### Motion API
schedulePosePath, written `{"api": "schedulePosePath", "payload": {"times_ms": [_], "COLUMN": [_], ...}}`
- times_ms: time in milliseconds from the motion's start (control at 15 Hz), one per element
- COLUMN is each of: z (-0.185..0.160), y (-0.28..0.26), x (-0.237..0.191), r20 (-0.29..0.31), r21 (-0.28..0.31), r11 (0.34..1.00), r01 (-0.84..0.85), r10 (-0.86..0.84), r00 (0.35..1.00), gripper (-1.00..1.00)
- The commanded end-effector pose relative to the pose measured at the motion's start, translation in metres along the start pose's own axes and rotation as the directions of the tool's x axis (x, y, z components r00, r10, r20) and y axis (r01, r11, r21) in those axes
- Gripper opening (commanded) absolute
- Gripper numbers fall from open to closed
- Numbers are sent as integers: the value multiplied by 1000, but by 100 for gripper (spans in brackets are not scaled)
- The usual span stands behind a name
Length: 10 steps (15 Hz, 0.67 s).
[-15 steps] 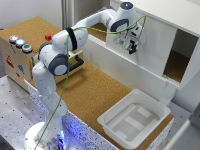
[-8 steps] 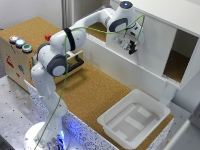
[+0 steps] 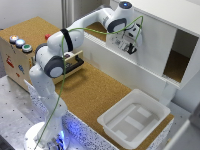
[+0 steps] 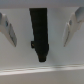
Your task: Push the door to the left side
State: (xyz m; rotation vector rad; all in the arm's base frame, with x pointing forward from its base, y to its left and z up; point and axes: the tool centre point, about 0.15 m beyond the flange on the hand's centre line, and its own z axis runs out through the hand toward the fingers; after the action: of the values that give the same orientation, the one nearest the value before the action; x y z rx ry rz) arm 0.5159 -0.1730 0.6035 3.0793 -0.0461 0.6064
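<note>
The door (image 3: 152,42) is a plain white panel on the front of the white cabinet (image 3: 165,12). To the exterior view's right of it, a dark opening (image 3: 176,60) shows a cork floor inside. My gripper (image 3: 131,47) is at the door's front face, near the panel's edge on the exterior view's left. In the wrist view the gripper (image 4: 39,44) is open, its two fingers (image 4: 7,29) spread wide. Between them a dark vertical bar (image 4: 39,32) stands on the white surface (image 4: 55,62). I cannot tell whether the fingers touch the panel.
A shallow white plastic tray (image 3: 134,119) lies on the cork table (image 3: 95,92) in front of the cabinet. A wooden box (image 3: 17,60) with coloured buttons stands at the exterior view's left. The arm's base (image 3: 47,135) is at the near edge.
</note>
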Motion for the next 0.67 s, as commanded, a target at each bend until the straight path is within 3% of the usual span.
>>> {"api": "schedulePosePath", "payload": {"times_ms": [0, 200, 600], "z": [12, 20, 21], "y": [-11, -13, -7], "x": [17, 26, 41], "r20": [-10, 15, -1], "r21": [-104, -148, -132], "r11": [994, 987, 988], "r01": [-31, -57, -85], "r10": [31, 60, 85], "r00": [999, 998, 996], "gripper": [100, 100, 100]}}
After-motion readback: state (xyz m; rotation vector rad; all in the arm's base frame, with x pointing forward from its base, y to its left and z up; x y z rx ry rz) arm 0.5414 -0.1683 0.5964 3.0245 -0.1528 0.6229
